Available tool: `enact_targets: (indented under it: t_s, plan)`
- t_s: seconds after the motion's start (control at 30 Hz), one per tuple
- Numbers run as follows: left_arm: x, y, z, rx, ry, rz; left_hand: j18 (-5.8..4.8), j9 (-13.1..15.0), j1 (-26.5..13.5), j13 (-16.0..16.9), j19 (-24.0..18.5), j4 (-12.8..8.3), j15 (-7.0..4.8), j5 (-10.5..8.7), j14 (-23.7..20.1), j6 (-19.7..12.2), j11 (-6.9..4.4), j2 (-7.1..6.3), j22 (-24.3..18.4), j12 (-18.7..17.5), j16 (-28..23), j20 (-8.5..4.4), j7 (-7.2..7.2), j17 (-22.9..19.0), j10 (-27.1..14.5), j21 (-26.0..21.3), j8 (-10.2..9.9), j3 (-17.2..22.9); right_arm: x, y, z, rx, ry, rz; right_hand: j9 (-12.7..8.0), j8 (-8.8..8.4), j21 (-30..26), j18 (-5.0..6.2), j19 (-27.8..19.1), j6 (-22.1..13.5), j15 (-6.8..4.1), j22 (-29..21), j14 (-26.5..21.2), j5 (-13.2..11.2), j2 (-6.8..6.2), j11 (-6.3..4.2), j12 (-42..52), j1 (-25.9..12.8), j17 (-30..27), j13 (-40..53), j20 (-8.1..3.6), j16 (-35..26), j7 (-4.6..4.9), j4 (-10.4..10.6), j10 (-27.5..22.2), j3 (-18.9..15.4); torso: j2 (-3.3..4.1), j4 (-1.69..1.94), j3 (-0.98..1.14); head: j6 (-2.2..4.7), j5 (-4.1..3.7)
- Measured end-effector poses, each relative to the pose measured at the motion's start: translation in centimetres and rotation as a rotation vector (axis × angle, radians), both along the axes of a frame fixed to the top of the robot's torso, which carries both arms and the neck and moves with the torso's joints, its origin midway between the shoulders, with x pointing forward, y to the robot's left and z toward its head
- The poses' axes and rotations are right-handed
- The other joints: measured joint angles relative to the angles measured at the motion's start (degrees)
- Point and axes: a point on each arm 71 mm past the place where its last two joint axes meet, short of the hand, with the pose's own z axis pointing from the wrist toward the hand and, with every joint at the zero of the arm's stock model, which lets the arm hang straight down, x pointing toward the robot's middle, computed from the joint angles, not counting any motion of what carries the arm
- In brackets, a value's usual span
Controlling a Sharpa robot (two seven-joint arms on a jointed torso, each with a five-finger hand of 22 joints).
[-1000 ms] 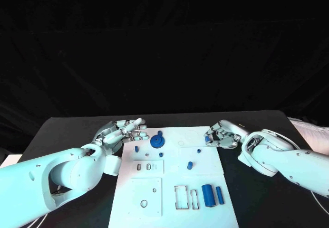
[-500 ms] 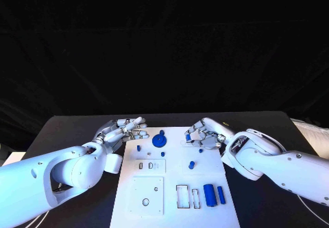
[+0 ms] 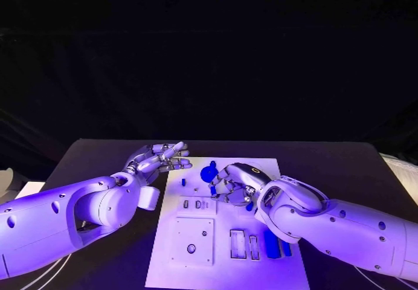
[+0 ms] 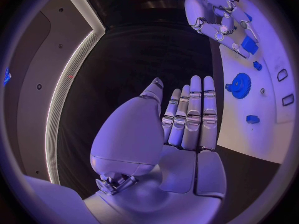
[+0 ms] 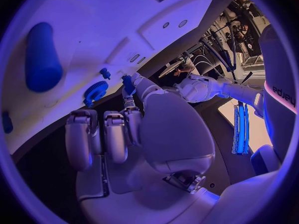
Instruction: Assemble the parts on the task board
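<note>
Black table (image 3: 96,154): fills the lower half of the head view.

Task board (image 3: 266,166): white plate, centre of the frame, running from mid-frame to the bottom edge.

Right hand (image 3: 228,184): centre of the frame, over the board's upper half; fingers curled together, a small blue part (image 5: 127,83) pinched at the fingertips in the right wrist view.

Left hand (image 3: 159,158): left of centre, just off the board's upper left corner; fingers straight and slightly apart, palm bare in the left wrist view, holding nothing.

Blue cylinder (image 5: 41,56): lies on the board, lower centre right in the head view, partly behind the right arm.

Blue gear (image 3: 208,173): on the board's upper part, just beside the right hand's fingers.

Small blue peg (image 4: 252,119): stands on the board near the gear.
</note>
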Motion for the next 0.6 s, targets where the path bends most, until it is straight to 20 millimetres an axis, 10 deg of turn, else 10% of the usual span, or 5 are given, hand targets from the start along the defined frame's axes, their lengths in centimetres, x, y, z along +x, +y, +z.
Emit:
enact_targets:
  t_s: [0.27,0.6]
  plan:
    - [0.2,-0.2,-0.1,-0.001,0.001,-0.001,0.00,0.0,0.0,0.0,0.0,0.0,0.00,0.00,0.0,0.0,0.00,0.00,0.0,0.0,0.0,0.00,0.00,0.0,0.0,0.0,0.0,0.0,-0.3,1.8,-1.3,-0.046,0.010,0.005,0.0,0.00,0.0,0.02,0.0,0.0,0.00,0.0,0.0,0.0,-0.01,0.01,0.0,-0.3,0.0,0.0,0.00,0.0,0.00,0.0,0.0,0.0,-0.25,0.29,-0.42,-0.70,0.12]
    - [0.2,-0.2,-0.1,-0.001,0.001,-0.002,0.00,0.0,0.0,0.0,0.0,0.0,0.00,0.00,0.0,0.0,0.00,0.00,0.0,0.0,0.0,0.00,0.00,0.0,0.0,0.0,0.0,0.0,-0.3,2.6,-2.2,-0.088,0.022,-0.001,0.0,0.00,0.0,0.07,0.0,0.0,0.00,0.0,0.0,-0.1,-0.13,0.02,-0.1,-0.5,0.0,0.0,0.00,0.0,0.00,0.0,0.0,0.0,-0.26,0.32,-0.43,-1.30,0.55]
